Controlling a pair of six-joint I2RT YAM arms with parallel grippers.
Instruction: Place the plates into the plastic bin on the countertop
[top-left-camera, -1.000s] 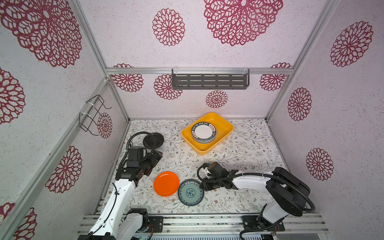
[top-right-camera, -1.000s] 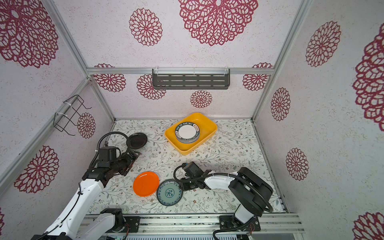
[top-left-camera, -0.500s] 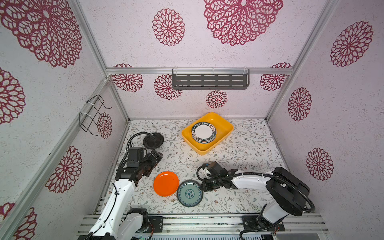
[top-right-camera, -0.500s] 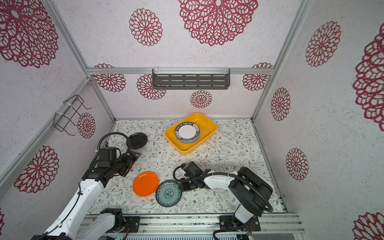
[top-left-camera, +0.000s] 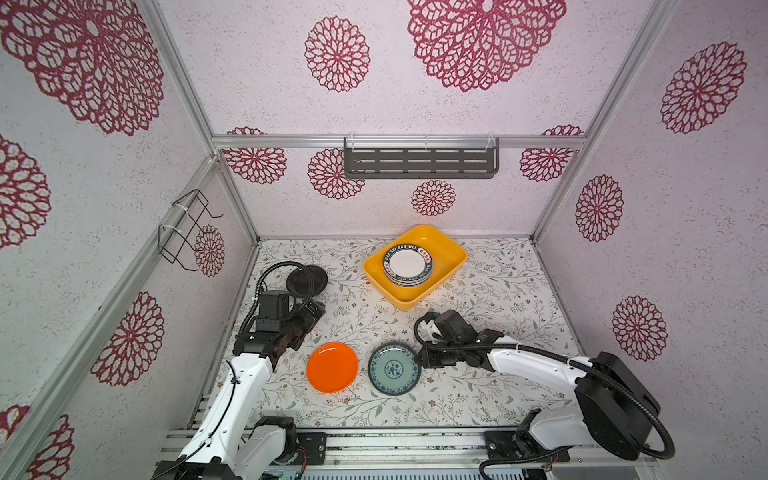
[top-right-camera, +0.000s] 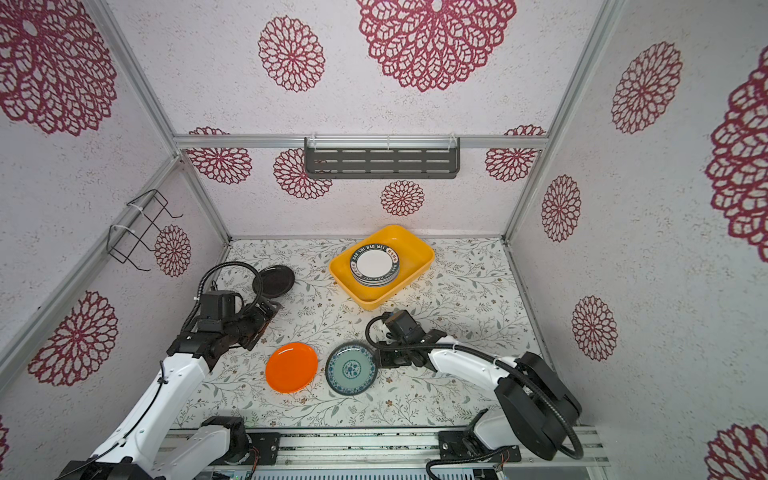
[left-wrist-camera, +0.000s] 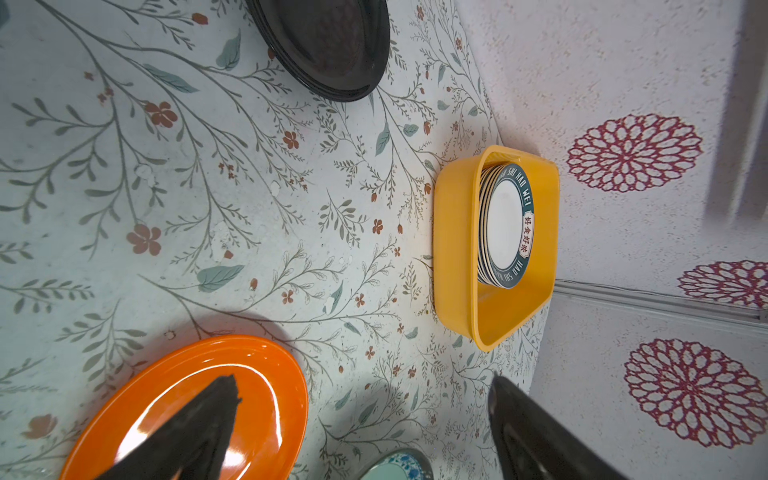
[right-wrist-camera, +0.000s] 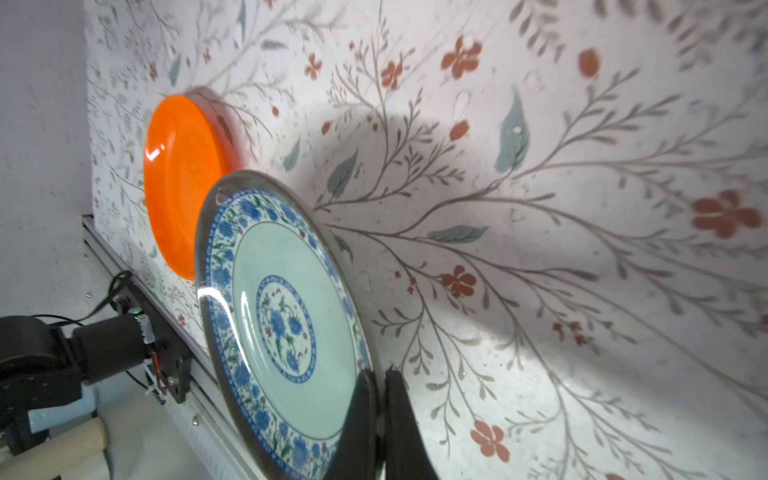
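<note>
Top views, clock directions from the countertop (top-left-camera: 498, 299) centre. Yellow bin (top-left-camera: 444, 249) sits at 12 o'clock near the back wall, turned at an angle. A stack of plates (top-left-camera: 407, 264) is inside it, top one white with a dark lettered rim, filling the bin's 8 o'clock end; the 1 o'clock end is bare. Three plates are outside the bin. Black plate (top-left-camera: 306, 280) lies flat at 10 o'clock, close to the left wall. Orange plate (top-left-camera: 332, 367) lies flat at 8 o'clock. Teal plate (top-left-camera: 393, 368) with blue pattern is at 6 o'clock, just beside the orange one at its 3 o'clock, with a thin gap in both top views. Right gripper (right-wrist-camera: 379, 374) has its fingers closed narrow on the teal plate's rim, at the plate's 3 o'clock edge in a top view (top-right-camera: 379, 360). In the right wrist view the plate looks tilted, gripped edge raised with shadow under it; can't tell whether the far edge touches the surface. Left gripper (left-wrist-camera: 363, 380) has its fingers spread wide and holds nothing. It hangs at 9 o'clock (top-left-camera: 308, 325), between the black and orange plates and touching neither; in the left wrist view one finger overlaps the orange plate. Grey shelf (top-left-camera: 419, 163) on the back wall, wire rack (top-left-camera: 187, 232) on the left wall.
</note>
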